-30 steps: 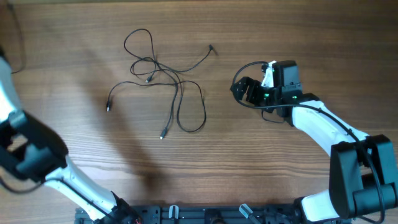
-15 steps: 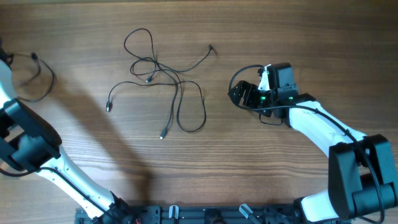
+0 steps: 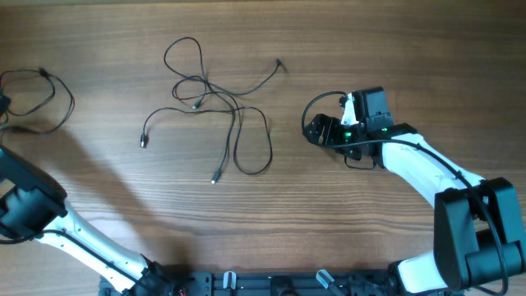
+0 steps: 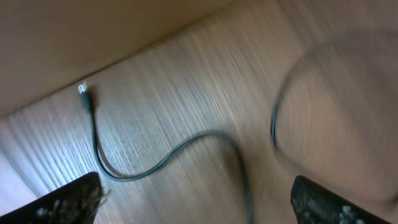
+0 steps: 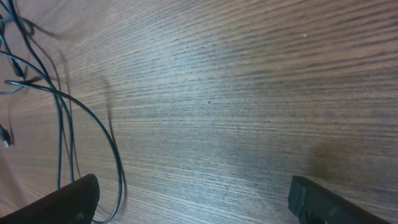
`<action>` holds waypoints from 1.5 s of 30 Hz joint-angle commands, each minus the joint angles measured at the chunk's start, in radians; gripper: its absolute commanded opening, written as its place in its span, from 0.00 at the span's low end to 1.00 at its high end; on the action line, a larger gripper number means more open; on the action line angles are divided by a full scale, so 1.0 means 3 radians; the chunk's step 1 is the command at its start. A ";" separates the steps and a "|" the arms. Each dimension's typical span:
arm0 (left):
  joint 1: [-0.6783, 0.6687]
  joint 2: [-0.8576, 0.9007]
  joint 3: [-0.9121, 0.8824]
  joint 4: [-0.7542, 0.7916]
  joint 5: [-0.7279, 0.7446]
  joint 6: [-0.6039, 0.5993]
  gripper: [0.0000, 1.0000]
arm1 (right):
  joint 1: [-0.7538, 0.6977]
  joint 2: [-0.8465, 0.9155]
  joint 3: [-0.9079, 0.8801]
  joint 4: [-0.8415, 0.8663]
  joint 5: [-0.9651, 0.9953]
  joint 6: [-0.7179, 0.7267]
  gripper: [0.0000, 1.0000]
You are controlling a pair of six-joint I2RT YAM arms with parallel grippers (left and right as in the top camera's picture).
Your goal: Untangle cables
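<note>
One cable (image 3: 43, 74) lies apart, far left.

I see the tangled cables (image 3: 215, 97) on the table (image 3: 394, 49), one loose cable (image 3: 71, 103) far to their left, and the right gripper (image 3: 314, 130) to their right.

the table (image 3: 411, 41) is matt brown wood with fine grain. the cables (image 3: 233, 105) look like smooth black plastic. the right arm (image 3: 419, 168) has glossy white shells.

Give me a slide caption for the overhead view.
Tangled thin black cables lie centre-frame, one separate cable far left, right arm hovering beside the tangle.
</note>
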 commanded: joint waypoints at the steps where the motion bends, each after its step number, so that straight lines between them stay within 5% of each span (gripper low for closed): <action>1: 0.0167 0.0020 -0.0163 -0.0055 0.0411 0.2185 0.93 | 0.0013 -0.0015 0.0003 -0.0015 0.0048 -0.0058 1.00; 7: 0.0500 0.0020 -0.0638 0.0306 0.0590 0.2331 0.72 | 0.0013 -0.0015 0.0003 -0.0014 0.0047 -0.0052 1.00; 14: 0.0609 0.0022 -0.1081 0.0899 0.0946 0.2310 0.79 | 0.0014 -0.0014 0.0003 -0.0008 0.0045 0.0046 1.00; 18: 0.0609 0.0023 -0.1236 0.1160 0.0947 0.2000 0.58 | 0.0013 -0.0014 0.0003 -0.0008 0.0033 0.0131 1.00; 19: 0.0609 0.0033 -0.1289 0.1193 0.0949 0.1921 0.49 | 0.0013 -0.0014 0.0003 -0.0001 0.0032 0.0131 1.00; 20: 0.0609 0.0051 -0.1344 0.1199 0.0949 0.1916 0.27 | 0.0013 -0.0015 0.0003 -0.0005 0.0033 0.0130 1.00; 22: 0.0609 0.0062 -0.1386 0.1176 0.0947 0.1652 0.09 | 0.0013 -0.0015 0.0003 -0.0005 0.0033 0.0128 1.00; 23: 0.0608 0.0061 -0.1385 0.1249 0.0950 0.1062 0.04 | 0.0014 -0.0015 0.0003 -0.0003 0.0033 0.0128 1.00; 26: 0.0559 0.0014 -0.1344 0.1354 0.1258 0.0275 0.04 | 0.0013 -0.0015 0.0003 -0.0008 0.0031 0.0121 1.00; 31: 0.0239 -0.0273 -0.1280 0.2345 0.2026 0.0109 0.04 | 0.0013 -0.0015 0.0003 0.0005 0.0020 0.0126 1.00; 34: -0.0130 -0.0268 -0.1280 0.2978 0.1907 0.0111 0.04 | 0.0013 -0.0015 0.0003 0.0009 0.0018 0.0132 1.00; 36: -0.0411 -0.0197 -0.1280 0.3164 0.1148 0.0109 0.04 | 0.0014 -0.0015 0.0003 0.0008 -0.0062 0.0131 1.00; 37: -0.0520 -0.0155 -0.1280 0.3173 0.0741 0.0109 0.13 | 0.0013 -0.0015 0.0003 0.0008 -0.0120 0.0131 1.00; 38: -0.0619 -0.0126 -0.1280 0.3156 0.0448 0.0111 0.81 | 0.0013 -0.0015 0.0003 0.0008 -0.0214 0.0128 1.00; 39: -0.0738 -0.0106 -0.1280 0.3068 0.0248 0.0108 1.00 | 0.0013 -0.0015 0.0003 0.0008 -0.0313 0.0120 1.00; 43: -0.0950 -0.0262 -0.1279 0.2482 0.0387 -0.0540 1.00 | -0.0031 -0.0052 0.0004 0.0011 -0.0345 0.0130 1.00; 45: -0.1074 -0.0505 -0.1279 0.2234 0.1063 -0.0561 1.00 | -0.0170 -0.0230 0.0038 0.0020 -0.0332 0.0117 1.00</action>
